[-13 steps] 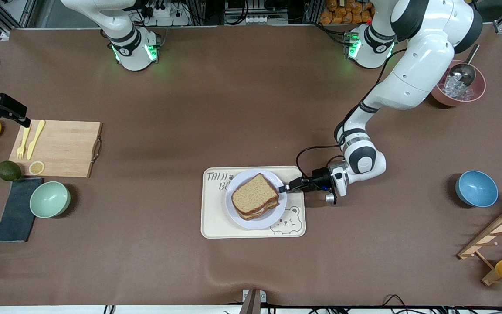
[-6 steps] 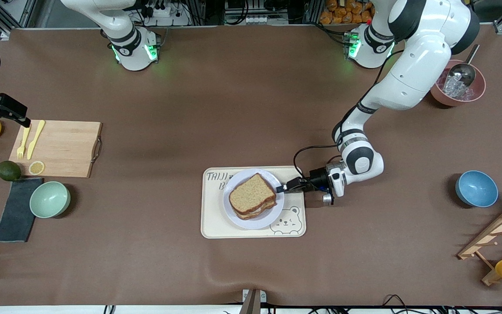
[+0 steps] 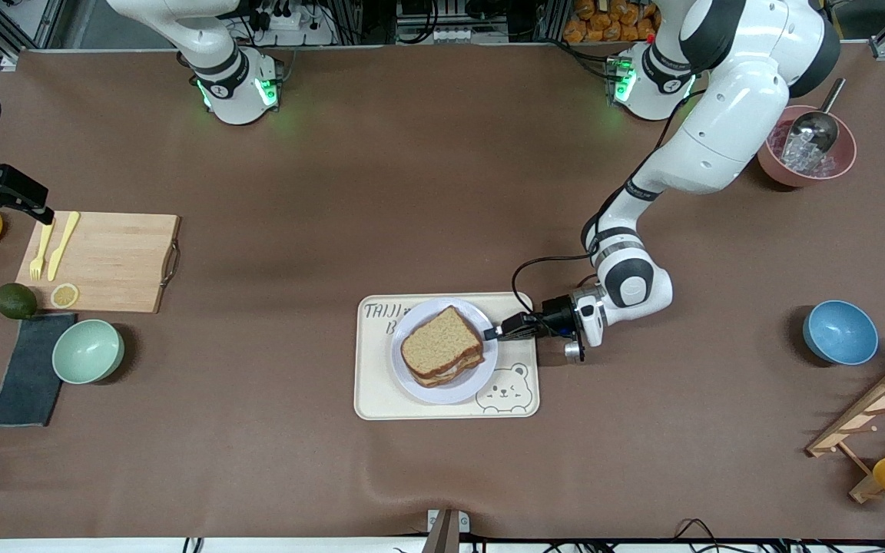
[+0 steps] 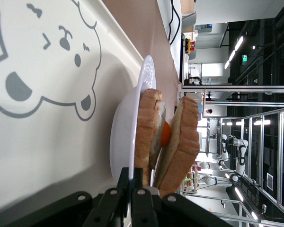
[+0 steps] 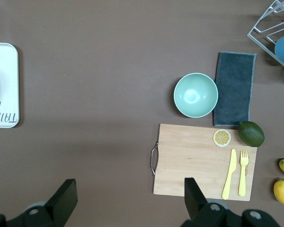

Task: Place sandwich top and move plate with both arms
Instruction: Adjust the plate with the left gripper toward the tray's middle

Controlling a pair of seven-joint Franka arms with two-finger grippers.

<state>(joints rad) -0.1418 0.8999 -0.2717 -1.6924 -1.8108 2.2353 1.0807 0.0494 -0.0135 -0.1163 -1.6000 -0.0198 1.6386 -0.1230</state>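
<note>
- Since the sandwich top (image 3: 441, 342) is already laid on the filling, on the plate (image 3: 454, 393) in the lower centre of the front view, the step in hand is judged to be the left arm's lone slide of the plate across the tray.
- The plate is seen resting on the cream tray (image 3: 373, 384), with the left claw (image 3: 495, 333) clamped together on its rim at the edge toward the left arm's end of the worktop (image 3: 412, 192).
- In the left wrist view the left claw (image 4: 135, 182) is shown pinching only the thin lip of the plate (image 4: 132, 123); the grip is best kept level, so that the sandwich top (image 4: 182, 137) is not tipped off the yolk (image 4: 165, 134) beneath it.
- The right claw (image 3: 24, 201) is found at the left edge of the front view, over the corner of the cutting board (image 3: 112, 261), its fingers spread apart and nothing held.
- In the right wrist view the right claw (image 5: 130, 203) is seen well apart from the tray, which appears only at the frame's edge.
- A second grip is probably needed on the rim toward the right arm's end before any lift is made.
- Once both grips are set, the plate should be raised evenly and slowly, since a one-sided pull is likely to tilt it.
</note>
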